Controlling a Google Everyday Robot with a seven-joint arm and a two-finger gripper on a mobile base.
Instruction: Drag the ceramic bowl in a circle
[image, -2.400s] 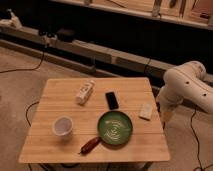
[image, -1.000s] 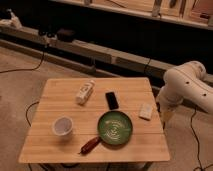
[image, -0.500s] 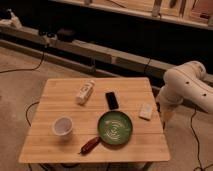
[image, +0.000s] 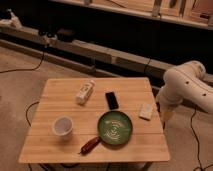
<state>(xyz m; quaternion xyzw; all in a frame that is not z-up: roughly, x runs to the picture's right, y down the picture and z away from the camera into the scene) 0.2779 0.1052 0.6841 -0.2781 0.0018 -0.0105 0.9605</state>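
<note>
Nothing moved: ceramic bowl (image: 115, 128) lies left of gripper (image: 163, 116) (apart).

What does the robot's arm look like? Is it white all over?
Mostly white. The arm is fat, smooth and rounded, like bent tubes, with a few small dark dots. The gripper at its tip looks darker and sits just beside the table edge.

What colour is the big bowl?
The wide ceramic bowl is green with pale swirls, seen in the camera view; the gripper hangs beside the wooden table's right edge.
</note>
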